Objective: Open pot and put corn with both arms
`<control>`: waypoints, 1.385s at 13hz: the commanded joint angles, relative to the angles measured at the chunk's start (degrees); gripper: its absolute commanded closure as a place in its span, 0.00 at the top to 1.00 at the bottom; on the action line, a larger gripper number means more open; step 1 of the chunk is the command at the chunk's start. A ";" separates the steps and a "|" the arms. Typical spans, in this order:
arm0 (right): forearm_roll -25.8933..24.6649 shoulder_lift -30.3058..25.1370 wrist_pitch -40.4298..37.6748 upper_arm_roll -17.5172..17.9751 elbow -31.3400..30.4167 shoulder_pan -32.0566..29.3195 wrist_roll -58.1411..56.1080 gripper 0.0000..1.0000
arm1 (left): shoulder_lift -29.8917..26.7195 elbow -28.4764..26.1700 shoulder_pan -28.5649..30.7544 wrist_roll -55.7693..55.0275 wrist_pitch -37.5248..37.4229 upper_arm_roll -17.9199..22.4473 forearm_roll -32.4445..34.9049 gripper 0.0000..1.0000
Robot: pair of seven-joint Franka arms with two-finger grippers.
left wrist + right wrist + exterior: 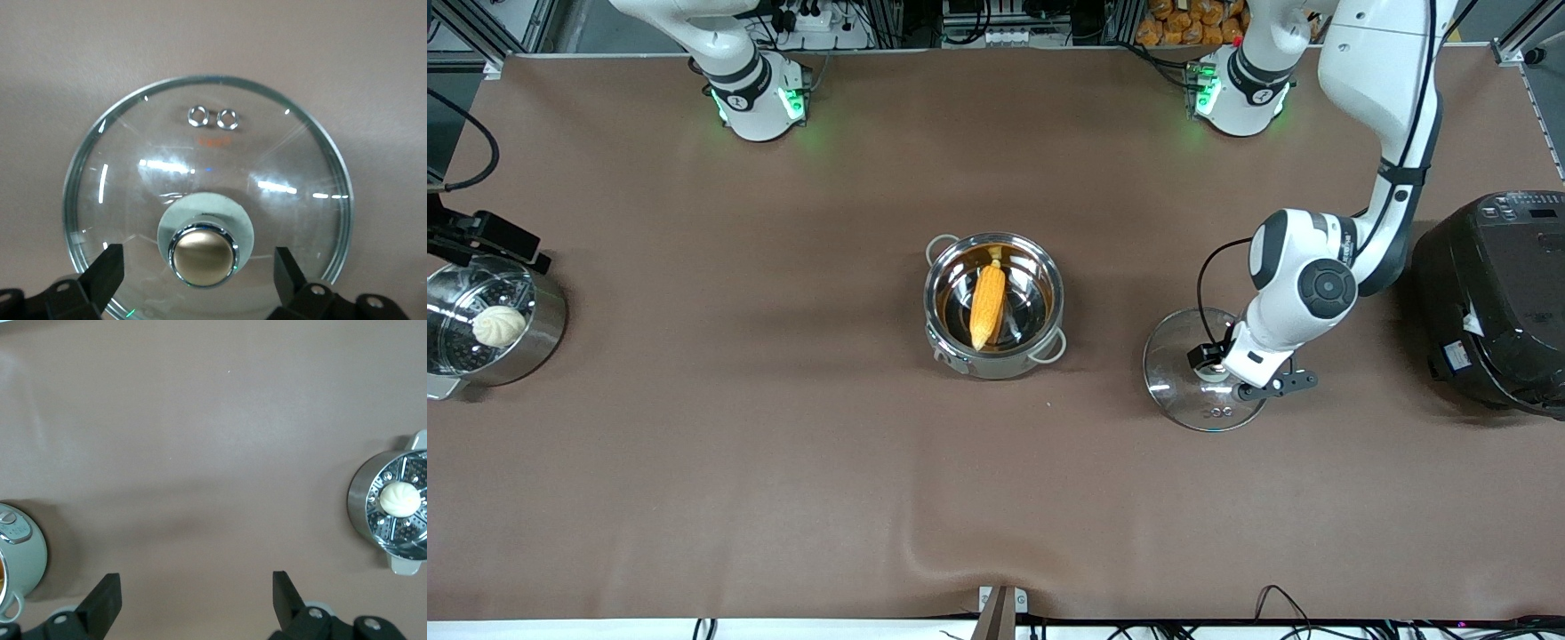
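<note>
The right tool (193,603) hangs wide open and empty over bare bench (694,462) toward the right arm's end, waiting. In the middle the pot (994,307) stands open with the corn (987,305) lying inside. The lid (207,200) lies flat toward the left arm's end, and the left tool (199,270), bent down over it with its fingers (107,270) spread clear of the knob (203,255), had best rise straight so nothing snags.

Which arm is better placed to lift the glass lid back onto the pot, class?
Left. Its hand hangs open around the lid knob, the lid lying on the table beside the pot holding the corn. The right hand is open over bare table.
</note>
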 commanded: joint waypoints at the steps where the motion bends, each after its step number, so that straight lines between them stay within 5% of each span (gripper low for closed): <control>1: -0.22 -4.09 5.01 1.43 -7.68 -1.77 -1.39 1.00 | -5.63 -0.64 0.74 4.14 -5.51 0.26 -0.99 1.00; 5: -2.23 -6.29 6.95 1.69 -12.09 -2.13 -1.83 1.00 | -10.81 -0.64 3.11 4.32 -11.14 0.43 -0.56 1.00; 11: -4.97 -6.91 2.40 2.13 -11.91 -2.39 -3.06 1.00 | -20.04 -1.60 9.06 2.91 -25.66 0.09 13.68 1.00; 18: -5.41 -7.26 -1.22 2.13 -10.86 -2.30 -3.15 1.00 | -28.92 -4.25 12.08 15.39 -26.98 0.00 9.74 1.00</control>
